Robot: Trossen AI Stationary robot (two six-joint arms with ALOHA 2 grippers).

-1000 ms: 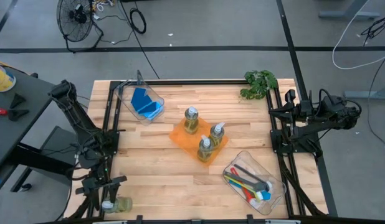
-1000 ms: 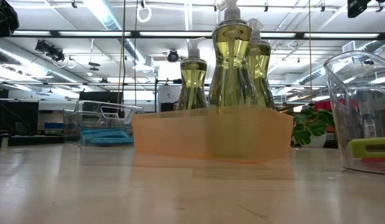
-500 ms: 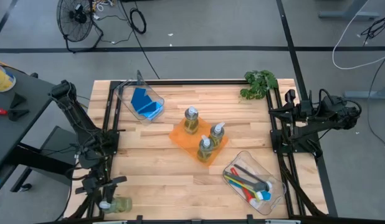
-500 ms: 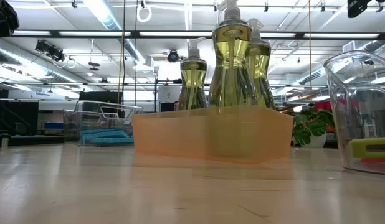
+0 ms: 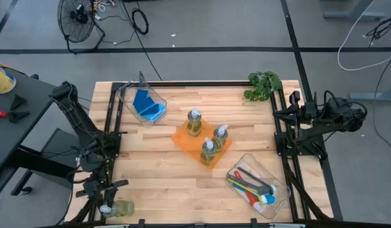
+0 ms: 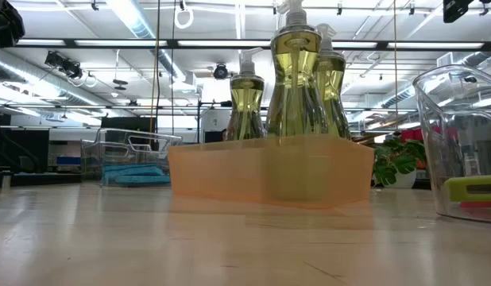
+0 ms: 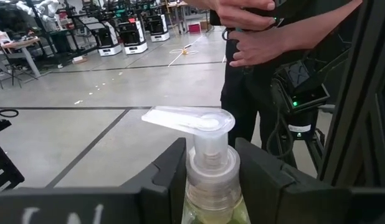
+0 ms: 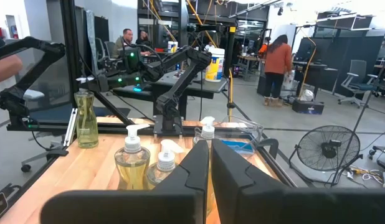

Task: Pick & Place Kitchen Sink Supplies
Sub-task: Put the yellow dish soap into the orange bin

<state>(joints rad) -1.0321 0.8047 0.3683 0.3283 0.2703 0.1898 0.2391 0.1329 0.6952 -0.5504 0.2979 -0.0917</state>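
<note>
Fingers, L arm: the left gripper [image 7: 208, 180] has both dark fingers [image 7: 164, 180] clamped to the sides of the fourth pump bottle [image 7: 210, 177], neck and pump head standing up between them. Grip looks firm; bottle upright, long axis vertical.

- Held bottle: high view puts it at the near-left table corner [image 5: 119, 208], right at the edge, left gripper [image 5: 107, 201] on it. Well apart from everything else.
- Likely target: orange tray [image 5: 202, 140], mid-table. Lies away and to the right of the held bottle, a diagonal carry across bare wood. Three pump bottles [image 5: 208, 152] already stand in it; free space looks tight, so I'd judge the set-down needs the bottle kept vertical and lowered into whichever corner is open.
- Which arm: L is the only sensible one, since it already has the bottle.
- R arm: right gripper [image 8: 209, 171] parked at the right table edge, fingers nearly together, nothing between them. Looks across at the tray bottles and the held bottle [image 8: 86, 119] far off.
- Sponges [image 5: 147, 106]: blue, in clear bin, far-left.
- Brushes [image 5: 249, 185]: mixed colours, in clear bin near-right.
- Plant [image 5: 263, 84]: far-right corner.
- Person [image 7: 273, 50] stands just beyond the left corner; hands close to the arm's path, a hazard if the lift swings outward.
</note>
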